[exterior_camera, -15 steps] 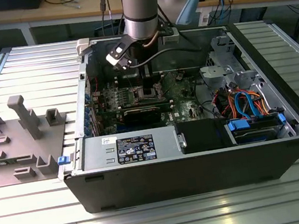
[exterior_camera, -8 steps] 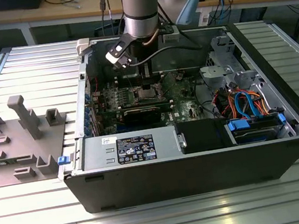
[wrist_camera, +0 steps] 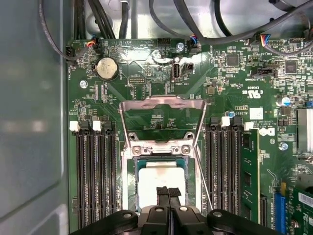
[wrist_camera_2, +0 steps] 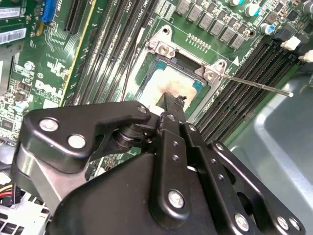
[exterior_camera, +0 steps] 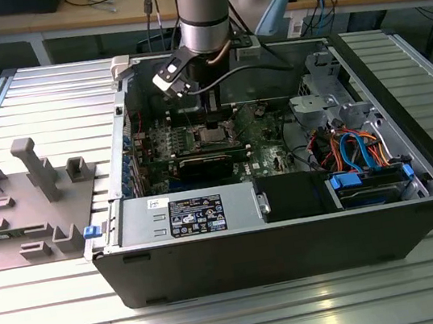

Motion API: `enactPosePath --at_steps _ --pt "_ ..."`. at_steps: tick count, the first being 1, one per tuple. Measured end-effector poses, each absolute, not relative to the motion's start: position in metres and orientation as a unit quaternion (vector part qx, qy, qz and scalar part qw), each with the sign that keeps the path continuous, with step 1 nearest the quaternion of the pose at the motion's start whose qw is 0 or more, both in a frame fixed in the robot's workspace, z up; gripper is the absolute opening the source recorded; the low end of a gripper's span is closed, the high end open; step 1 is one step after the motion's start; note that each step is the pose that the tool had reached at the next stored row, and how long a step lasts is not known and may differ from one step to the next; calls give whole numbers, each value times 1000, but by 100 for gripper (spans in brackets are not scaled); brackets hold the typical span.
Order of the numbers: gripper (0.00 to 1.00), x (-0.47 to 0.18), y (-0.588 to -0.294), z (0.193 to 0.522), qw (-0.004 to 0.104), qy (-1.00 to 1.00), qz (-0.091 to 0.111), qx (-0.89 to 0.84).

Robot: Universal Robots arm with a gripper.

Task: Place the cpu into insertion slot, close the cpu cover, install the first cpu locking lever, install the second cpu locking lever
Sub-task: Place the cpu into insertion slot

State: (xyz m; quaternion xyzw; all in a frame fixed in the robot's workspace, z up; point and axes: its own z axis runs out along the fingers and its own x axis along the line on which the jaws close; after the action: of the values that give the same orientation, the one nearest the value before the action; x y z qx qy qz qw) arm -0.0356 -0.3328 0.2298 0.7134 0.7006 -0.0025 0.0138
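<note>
one chip is my concern now: the cpu (wrist_camera: 159, 174) lies flat inside the insertion slot (wrist_camera: 133, 186), with its dull silver top and a pale stain facing up. its edges look parallel to the rim as far as i can see. one edge is hidden under my gripper (wrist_camera: 169, 192), so i cannot confirm that side. the fingertips (wrist_camera: 163, 194) are pressed together with nothing between them. they stand just over the chip, touching it or very nearly; i cannot tell which.

i judge that the placing is almost finished and i am checking the seat. to do it well i would keep any contact very light and straight down, with no sideways drag, because i believe the contacts below the chip bend easily. if one corner sits high, pressing is the wrong answer.

around it, the cpu cover (wrist_camera: 161, 101) stands folded back on its hinge, away from the gripper. one locking lever (wrist_camera: 205, 183), a thin rod, runs between the slot and a bank of memory slots (wrist_camera: 222, 171) and its end sticks out free, so i must mind it. in the exterior view the arm (exterior_camera: 206, 9) reaches down into the open computer case (exterior_camera: 293, 240).
</note>
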Motion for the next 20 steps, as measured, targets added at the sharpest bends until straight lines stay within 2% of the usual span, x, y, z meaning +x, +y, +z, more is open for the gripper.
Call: enactPosePath --at_steps 20 --pt "11 -36 -333 261 14 701 -2 713"
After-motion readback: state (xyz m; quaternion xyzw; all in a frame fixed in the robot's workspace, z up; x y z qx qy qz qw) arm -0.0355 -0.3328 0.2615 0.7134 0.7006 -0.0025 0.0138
